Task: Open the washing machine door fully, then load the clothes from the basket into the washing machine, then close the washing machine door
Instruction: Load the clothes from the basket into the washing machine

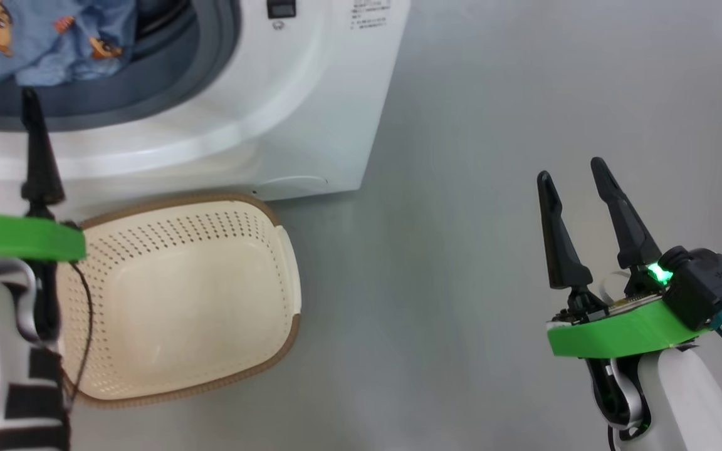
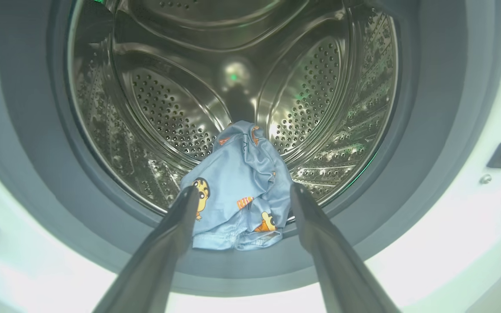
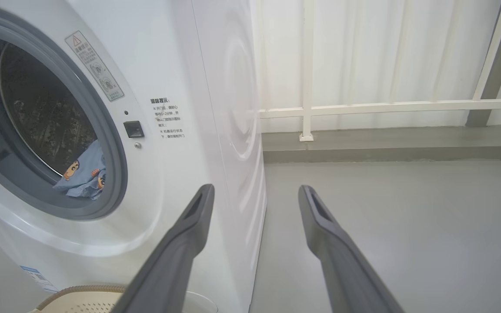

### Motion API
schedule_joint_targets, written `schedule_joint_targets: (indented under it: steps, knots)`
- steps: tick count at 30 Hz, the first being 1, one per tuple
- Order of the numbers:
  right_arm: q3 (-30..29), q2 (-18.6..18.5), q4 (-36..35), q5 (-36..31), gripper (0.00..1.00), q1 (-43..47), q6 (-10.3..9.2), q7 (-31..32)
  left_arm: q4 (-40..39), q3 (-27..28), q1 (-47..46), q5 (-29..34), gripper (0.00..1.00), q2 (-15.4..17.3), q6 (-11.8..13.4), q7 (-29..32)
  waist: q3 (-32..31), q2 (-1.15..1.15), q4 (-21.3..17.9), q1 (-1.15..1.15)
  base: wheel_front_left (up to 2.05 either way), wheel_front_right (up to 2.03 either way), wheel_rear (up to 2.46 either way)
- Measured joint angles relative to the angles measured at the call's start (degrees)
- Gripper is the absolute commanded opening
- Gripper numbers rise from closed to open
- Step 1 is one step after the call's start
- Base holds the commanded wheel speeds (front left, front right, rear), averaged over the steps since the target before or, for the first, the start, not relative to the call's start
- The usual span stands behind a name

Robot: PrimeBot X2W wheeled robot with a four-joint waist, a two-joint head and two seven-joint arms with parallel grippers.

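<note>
- The basket (image 1: 173, 202) sits on the floor (image 1: 461, 250) just before the washing machine (image 1: 311, 125), with nothing in it.
- The right end effector (image 1: 571, 172), fingers spread and empty, hangs over the floor well off to the side.
- The left end effector (image 2: 244, 190), also spread and empty, is far nearer, pointing into the machine's mouth.
- Straight ahead between its fingers lies the light blue garment (image 2: 233, 174). It runs lengthwise from the gasket (image 2: 37, 152) lip back into the drum (image 2: 168, 108), hem overhanging the lip. A forward push probably comes before the door.

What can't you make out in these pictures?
Left wrist view: the left tool covers edges of the clothes.
Head view: the left tool's wrist hides the basket's left side; the top edge crops the washing machine.
Right wrist view: the warning label is too small to read.
</note>
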Motion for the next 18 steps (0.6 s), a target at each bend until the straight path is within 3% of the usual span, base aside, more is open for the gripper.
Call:
schedule_joint_targets:
  steps: [18]
  knots:
    - [-1.68, -2.41, 0.85, 0.12, 1.0, 7.26, 0.0, 0.01, -8.72, -0.86, 17.22, -0.03, 1.0, -2.8, -0.03, 0.0, -9.44, 0.0, 4.05, 0.0, 0.0, 0.0, 0.0]
